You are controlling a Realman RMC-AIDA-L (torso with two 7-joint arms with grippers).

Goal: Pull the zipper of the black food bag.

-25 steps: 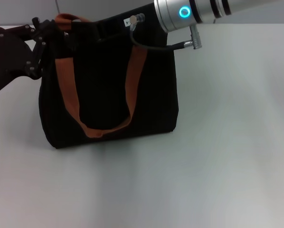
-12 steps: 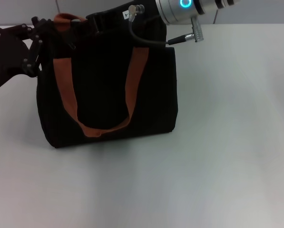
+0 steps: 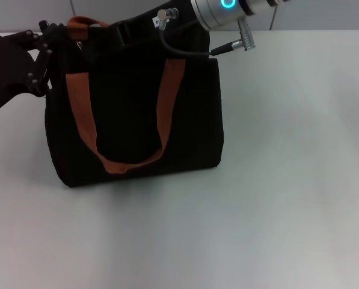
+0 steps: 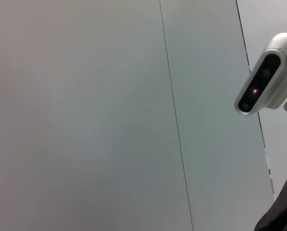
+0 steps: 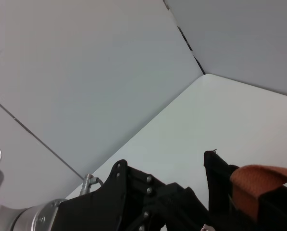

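The black food bag [image 3: 134, 108] stood upright on the white table [image 3: 275, 180], left of centre and toward the far side, its broad face turned to my head camera. A rust-orange strap handle [image 3: 122, 129] hung down this face in a U, and a second orange strap [image 3: 86, 24] showed at the bag's top left corner. The zipper ran along the top edge, out of my sight; neither its track nor its pull tab could be made out.

My left gripper [image 3: 53, 45] was at the bag's top left corner, against the fabric just beside the second orange strap. From the right wrist camera, its black linkage [image 5: 148, 202] appeared next to that corner and strap [image 5: 261, 180]. Its fingers were pinching the bag.

My right arm [image 3: 227, 12] reached in over the bag's top right edge, its silver wrist and black cable [image 3: 185, 51] above the fabric. Its gripper lay in front of the bag's top, but its state could not be told.

The left wrist camera faced a grey wall [image 4: 109, 115].
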